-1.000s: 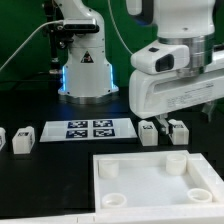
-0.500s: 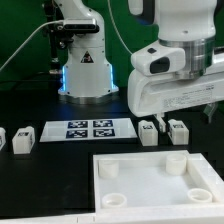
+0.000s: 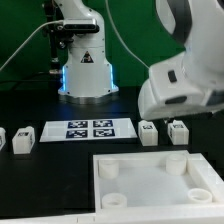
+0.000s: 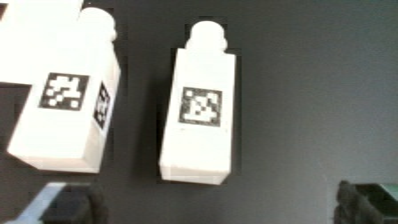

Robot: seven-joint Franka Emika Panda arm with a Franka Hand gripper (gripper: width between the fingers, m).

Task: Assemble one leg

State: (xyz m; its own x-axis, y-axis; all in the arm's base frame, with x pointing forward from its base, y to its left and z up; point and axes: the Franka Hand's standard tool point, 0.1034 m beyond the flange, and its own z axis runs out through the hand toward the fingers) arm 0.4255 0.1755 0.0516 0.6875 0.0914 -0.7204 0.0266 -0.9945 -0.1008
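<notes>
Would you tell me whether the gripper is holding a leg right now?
No, both legs lie clear of the open gripper, which grips nothing.

Table [image 3: 30,190]: black, plain.
Tray [image 3: 150,185]: white, no pattern.
Marker board [image 3: 88,130]: white, four black-and-white square tags.
Leg [image 4: 205,115]: white, one black-and-white pixel tag on its face.
Second leg [image 4: 68,95], at its 9 o'clock: white, with a like tag.
Arm [image 3: 185,85]: white casing.
Base [image 3: 85,75], exterior view's 11 o'clock: pale grey, blue glow.
</notes>
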